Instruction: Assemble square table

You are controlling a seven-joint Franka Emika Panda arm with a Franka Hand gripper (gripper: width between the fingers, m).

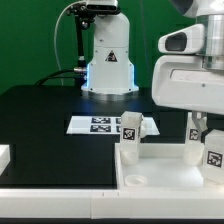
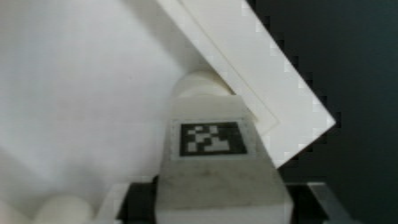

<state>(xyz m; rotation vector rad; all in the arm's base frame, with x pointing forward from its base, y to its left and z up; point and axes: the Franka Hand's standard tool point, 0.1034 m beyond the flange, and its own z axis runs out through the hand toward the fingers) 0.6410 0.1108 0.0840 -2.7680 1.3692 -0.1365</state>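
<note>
At the exterior view's left: black counter point(image 1: 40, 115). Toward the middle, lying flat, the marker board point(image 1: 98, 125). Just beside that, on the exterior view's right, a spare leg point(image 1: 130, 132), standing upright with its tag facing forward, at the back left corner of the tabletop point(image 1: 165, 172). Tabletop: white square tray, raised rim up, flat along the counter's front edge. Over its front right corner, hanging down from above, the end effector point(image 2: 217, 200). In the wrist view, closed to a middling gap on the gripped leg point(image 2: 214, 140), one finger on each side, tag turned to the camera. Leg tip close by the tray's rim; touching or just apart, cannot tell.

Judging by looks: hard moulded plastic throughout, light and stiff, not fragile, but smooth enough to slip or twist in a loose pinch. Best to hold a leg across two opposite flat sides, around mid-body, square to the fingers, leaving the joining end free. Tabletop probably light enough to skate over the counter under a sideways push; best taken by the rim, or braced before pressing a leg in.
</note>
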